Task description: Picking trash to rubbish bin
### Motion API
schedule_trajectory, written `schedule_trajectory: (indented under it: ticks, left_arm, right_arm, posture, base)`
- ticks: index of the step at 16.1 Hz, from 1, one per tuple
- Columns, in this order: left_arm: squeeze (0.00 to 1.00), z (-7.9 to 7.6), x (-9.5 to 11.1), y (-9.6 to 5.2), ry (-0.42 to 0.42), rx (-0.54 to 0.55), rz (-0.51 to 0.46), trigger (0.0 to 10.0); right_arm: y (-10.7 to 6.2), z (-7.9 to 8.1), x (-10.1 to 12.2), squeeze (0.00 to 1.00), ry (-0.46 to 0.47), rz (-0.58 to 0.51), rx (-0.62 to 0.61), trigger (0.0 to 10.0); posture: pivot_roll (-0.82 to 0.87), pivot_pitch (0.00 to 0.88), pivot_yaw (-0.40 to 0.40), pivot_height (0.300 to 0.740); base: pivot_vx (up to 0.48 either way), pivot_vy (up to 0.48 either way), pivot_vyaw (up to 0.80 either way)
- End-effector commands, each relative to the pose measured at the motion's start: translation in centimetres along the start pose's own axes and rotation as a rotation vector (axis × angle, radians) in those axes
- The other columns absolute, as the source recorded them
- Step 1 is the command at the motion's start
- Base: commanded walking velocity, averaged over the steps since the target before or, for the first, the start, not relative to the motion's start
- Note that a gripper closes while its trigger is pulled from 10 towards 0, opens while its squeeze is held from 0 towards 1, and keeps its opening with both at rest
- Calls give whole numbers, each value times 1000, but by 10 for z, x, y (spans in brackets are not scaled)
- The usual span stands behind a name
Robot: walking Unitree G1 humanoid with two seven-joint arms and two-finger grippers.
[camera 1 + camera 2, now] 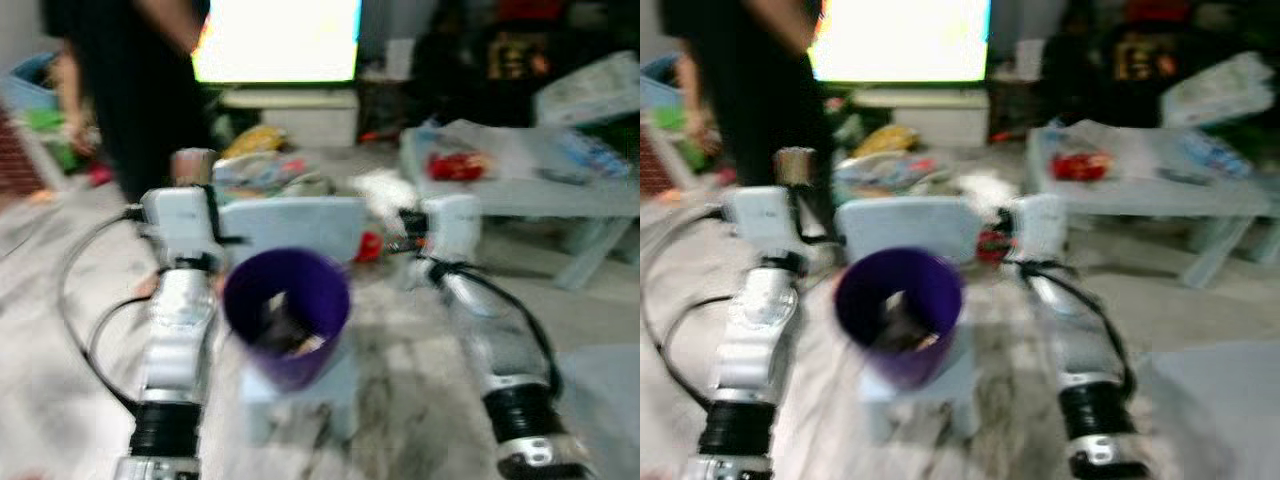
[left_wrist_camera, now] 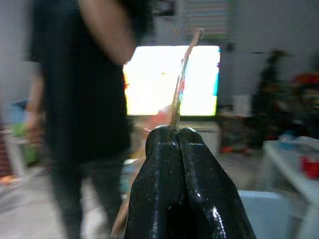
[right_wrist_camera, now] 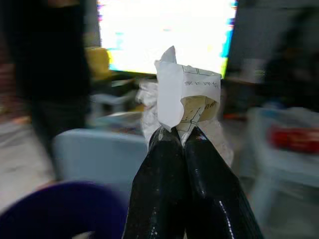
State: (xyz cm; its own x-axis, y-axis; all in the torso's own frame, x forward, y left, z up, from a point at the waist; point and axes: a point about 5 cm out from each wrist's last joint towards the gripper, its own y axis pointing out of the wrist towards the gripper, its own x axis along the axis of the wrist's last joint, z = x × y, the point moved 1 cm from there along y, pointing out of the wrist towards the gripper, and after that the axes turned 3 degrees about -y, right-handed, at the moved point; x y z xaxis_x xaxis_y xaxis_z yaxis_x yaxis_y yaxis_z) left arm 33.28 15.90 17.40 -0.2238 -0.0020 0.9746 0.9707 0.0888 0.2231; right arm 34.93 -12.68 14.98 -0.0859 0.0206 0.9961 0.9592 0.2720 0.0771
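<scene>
Two arms, left eye view: both silver arms reached forward, one on each side of a purple bin (image 1: pixel 287 315) that sat on a pale stool between them; the picture was blurred.
Bin contents: some scraps lay inside the bin, too blurred to name.
Person: a person in dark clothes (image 1: pixel 130 90) stood at the far left, before a bright screen (image 1: pixel 278 40).
Surroundings: a low pale table (image 1: pixel 560 195) stood to the right, with a red item (image 1: pixel 455 165) on it; litter lay on the floor beyond the stool.
Left wrist view, left gripper (image 2: pixel 178 132): its black fingers were pressed together on a thin brownish wrapper (image 2: pixel 180 84) that stood up edge-on from the tips, against the screen.
Right wrist view, right gripper (image 3: pixel 180 134): its fingers were closed on a crumpled white paper (image 3: pixel 182 97) with printed lines, held above and just beyond the bin's purple rim.
</scene>
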Motion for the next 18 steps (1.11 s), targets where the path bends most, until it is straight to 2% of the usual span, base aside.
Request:
schedule_trajectory:
  ticks: [1, 9, 13, 18]
  left_arm:
    - [0, 9, 3, 1, 16, 21, -11, 0]
    - [0, 10, -3, 0, 1, 28, 15, 0]
    - [0, 15, -9, 0, -19, 65, 50, 0]
    - [0, 23, -10, 0, -11, 98, 53, 0]
  right_arm:
    - [4, 11, 10, 0, 6, -38, 27, 0]
    - [1, 9, 11, 0, -3, -38, 15, 0]
    - [1, 13, 11, 0, -22, -43, 41, 0]
    - [1, 14, 11, 0, -24, -44, 48, 0]
  posture:
    - [46, 0, -38, 740]
    - [38, 0, -34, 740]
    - [40, 0, -34, 740]
    - [45, 0, -35, 740]
  base:
    - [0, 0, 0]
    - [0, 0, 0]
    - [0, 0, 0]
    - [56, 0, 705]
